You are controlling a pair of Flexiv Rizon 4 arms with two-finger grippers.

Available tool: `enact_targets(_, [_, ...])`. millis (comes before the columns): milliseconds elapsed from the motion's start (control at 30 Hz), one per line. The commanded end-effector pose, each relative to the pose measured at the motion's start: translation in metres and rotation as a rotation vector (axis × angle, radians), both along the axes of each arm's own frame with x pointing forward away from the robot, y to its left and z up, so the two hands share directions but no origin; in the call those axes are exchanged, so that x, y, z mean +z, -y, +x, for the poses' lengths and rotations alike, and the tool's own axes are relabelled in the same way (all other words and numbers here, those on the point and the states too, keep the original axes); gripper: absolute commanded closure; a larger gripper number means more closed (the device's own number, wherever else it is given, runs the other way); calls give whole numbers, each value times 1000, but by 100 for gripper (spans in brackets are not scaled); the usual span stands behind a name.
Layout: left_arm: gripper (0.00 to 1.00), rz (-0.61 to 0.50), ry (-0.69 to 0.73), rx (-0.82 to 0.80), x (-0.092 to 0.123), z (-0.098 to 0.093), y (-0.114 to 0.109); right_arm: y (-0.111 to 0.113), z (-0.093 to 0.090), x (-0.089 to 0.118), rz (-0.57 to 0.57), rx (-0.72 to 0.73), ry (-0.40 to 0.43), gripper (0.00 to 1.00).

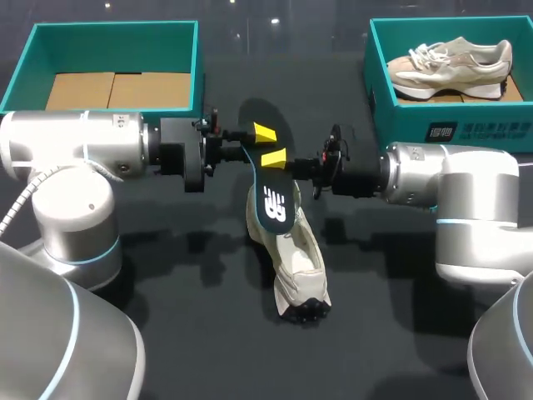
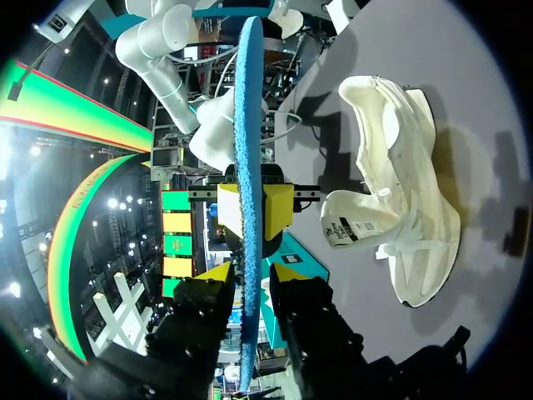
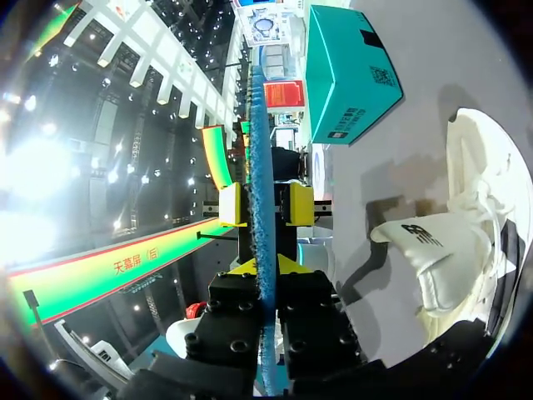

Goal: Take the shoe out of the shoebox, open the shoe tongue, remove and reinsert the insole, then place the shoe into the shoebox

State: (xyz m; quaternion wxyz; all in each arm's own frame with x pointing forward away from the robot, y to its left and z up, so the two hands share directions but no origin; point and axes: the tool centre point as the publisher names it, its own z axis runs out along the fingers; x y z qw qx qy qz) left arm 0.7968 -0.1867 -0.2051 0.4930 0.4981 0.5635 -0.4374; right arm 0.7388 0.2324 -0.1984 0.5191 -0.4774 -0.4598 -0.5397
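Note:
A dark insole (image 1: 275, 204) with a blue underside hangs over the middle of the table, edge-on in both wrist views (image 2: 248, 125) (image 3: 261, 125). My right gripper (image 1: 296, 163) (image 3: 265, 268) is shut on it from the right. My left gripper (image 1: 268, 145) (image 2: 250, 272) faces it from the left. Its yellow fingertips (image 2: 215, 273) stand on either side of the insole with small gaps, open. Below them a cream shoe (image 1: 296, 258) (image 2: 408, 208) (image 3: 466, 250) stands on its sole, tongue pulled out. An empty teal shoebox (image 1: 108, 33) (image 3: 350, 67) stands at the back left.
A second teal shoebox (image 1: 450, 125) at the back right holds another cream shoe (image 1: 450, 67). Both arms stretch level across the table's middle, wrists toward each other. Dark tabletop (image 1: 208, 317) lies bare in front of the shoe.

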Motion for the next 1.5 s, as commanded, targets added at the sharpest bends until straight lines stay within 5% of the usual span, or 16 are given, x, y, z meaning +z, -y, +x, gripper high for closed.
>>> enact_targets(33, [80, 9, -1, 3, 0, 1, 3, 1, -1, 0, -3, -8, 1, 100])
enact_targets(367, [79, 15, -4, 7, -1, 0, 5, 3, -1, 0, -2, -25, 1, 100])
enact_targets(600, [100, 33, -8, -3, -4, 0, 11, 3, -1, 0, 1, -23, 2, 100])
enact_targets(733, [100, 46, -6, -1, -6, 0, 14, 3, -2, -1, 12, -21, 1, 100])
enact_targets(767, [100, 47, -6, -1, -6, 0, 14, 3, -2, -1, 18, -16, 4, 93])
enact_targets(800, [100, 47, -6, -1, -5, 0, 13, 4, -2, -1, 23, -7, 8, 62])
enact_targets(833, [100, 48, -5, 0, -5, -1, 13, 5, -3, -1, 24, 5, 16, 0])
enact_targets(1000, [100, 52, -4, 2, -2, -5, 2, 31, -4, 0, 13, 63, 93, 0])
enact_targets(1100, [100, 54, -9, 2, -1, -8, -5, 49, -3, 4, 12, 107, 213, 0])
enact_targets(1433, [100, 97, -31, 42, -5, -25, -20, 49, -3, 4, 12, 107, 213, 0])
enact_targets(1500, [100, 100, -48, 40, -6, -28, -20, 45, -9, 9, -10, 196, 438, 0])
